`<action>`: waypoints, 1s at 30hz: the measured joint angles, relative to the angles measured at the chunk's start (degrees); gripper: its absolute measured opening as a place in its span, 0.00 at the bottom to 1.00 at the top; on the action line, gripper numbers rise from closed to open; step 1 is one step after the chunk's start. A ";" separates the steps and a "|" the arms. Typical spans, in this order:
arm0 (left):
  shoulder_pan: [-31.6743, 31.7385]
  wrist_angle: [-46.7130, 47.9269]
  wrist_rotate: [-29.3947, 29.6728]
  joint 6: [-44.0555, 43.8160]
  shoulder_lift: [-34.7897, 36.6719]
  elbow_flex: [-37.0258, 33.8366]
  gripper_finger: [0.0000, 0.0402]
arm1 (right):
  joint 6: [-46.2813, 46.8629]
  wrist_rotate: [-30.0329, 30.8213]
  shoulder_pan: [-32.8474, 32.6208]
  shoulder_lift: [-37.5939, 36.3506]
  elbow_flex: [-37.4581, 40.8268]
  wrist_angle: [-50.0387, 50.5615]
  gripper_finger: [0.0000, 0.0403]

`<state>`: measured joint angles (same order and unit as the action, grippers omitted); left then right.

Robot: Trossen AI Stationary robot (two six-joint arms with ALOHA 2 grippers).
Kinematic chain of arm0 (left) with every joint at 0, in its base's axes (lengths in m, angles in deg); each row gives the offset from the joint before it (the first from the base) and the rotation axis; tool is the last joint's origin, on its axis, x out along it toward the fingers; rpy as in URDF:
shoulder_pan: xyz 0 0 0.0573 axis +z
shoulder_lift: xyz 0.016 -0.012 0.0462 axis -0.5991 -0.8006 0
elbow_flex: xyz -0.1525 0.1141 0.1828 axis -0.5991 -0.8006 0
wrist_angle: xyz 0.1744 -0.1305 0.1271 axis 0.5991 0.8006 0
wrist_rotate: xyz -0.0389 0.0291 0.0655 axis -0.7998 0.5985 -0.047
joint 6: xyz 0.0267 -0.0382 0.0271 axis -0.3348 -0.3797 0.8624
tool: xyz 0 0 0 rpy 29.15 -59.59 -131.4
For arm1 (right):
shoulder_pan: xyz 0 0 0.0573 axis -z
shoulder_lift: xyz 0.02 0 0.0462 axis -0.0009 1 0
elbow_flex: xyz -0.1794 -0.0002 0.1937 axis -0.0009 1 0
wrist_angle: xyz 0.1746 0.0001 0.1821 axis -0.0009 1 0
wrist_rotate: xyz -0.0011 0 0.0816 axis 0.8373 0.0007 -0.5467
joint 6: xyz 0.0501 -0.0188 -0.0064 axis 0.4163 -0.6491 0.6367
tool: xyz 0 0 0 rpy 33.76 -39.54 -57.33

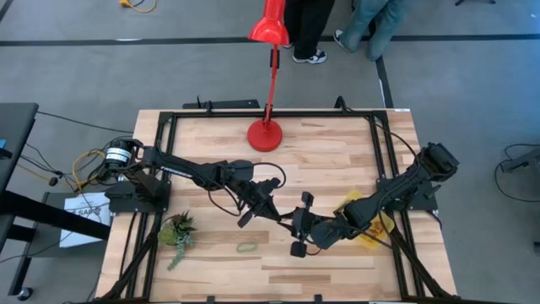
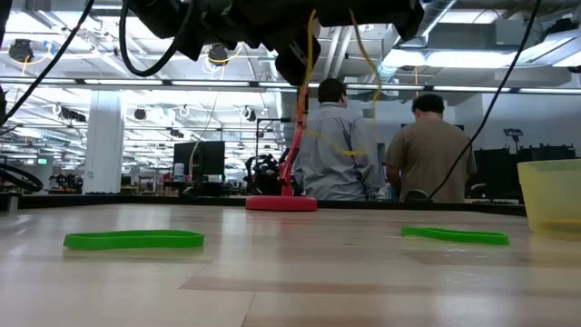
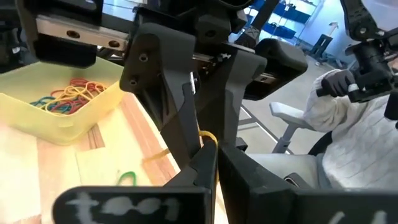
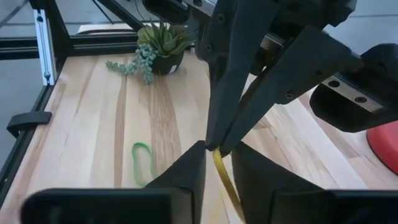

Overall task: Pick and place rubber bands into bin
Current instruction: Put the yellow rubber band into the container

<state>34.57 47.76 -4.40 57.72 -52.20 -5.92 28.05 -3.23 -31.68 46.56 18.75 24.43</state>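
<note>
Both grippers meet above the middle of the table. My left gripper (image 1: 263,203) is shut on a yellow rubber band (image 3: 208,135). My right gripper (image 4: 217,158) faces it from the right, with a narrow gap between its fingers. The yellow band (image 4: 225,180) runs through that gap, and I cannot tell whether it touches them. One green rubber band (image 1: 246,247) lies flat on the wood near the front; another (image 2: 454,235) shows in the low view. The yellow bin (image 3: 59,109) under the right arm holds several coloured bands. My left gripper pinches the yellow band at a bend of its loop (image 3: 210,138) between its two fingertips. The fingers come nearly level from the table's left side. The band's strands (image 2: 313,64) hang slack below the grippers, clear of the table.
A small potted plant (image 1: 179,230) stands at the front left. A red lamp base (image 1: 265,135) with its pole stands at the far middle. A black frame (image 1: 160,169) runs around the tabletop. People (image 2: 427,150) stand in the room beyond the far edge.
</note>
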 joint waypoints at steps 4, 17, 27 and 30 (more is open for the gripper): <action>0.00 0.28 -0.53 -1.58 0.00 0.00 0.00 | 0.08 -0.17 -0.11 0.07 0.00 0.53 0.09; 1.89 3.41 1.73 -0.77 1.31 -0.04 0.00 | 2.65 -0.12 -0.03 0.09 0.00 3.01 0.01; 2.25 9.60 9.66 5.27 1.44 0.00 0.00 | 5.98 0.26 2.00 0.15 0.00 3.78 0.01; 2.25 9.86 10.15 5.83 1.44 0.00 0.00 | 10.49 0.05 3.41 0.15 0.00 7.98 0.00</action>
<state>36.82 57.61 5.76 63.55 -50.75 -5.92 38.54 -3.18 -28.26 46.71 18.75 32.40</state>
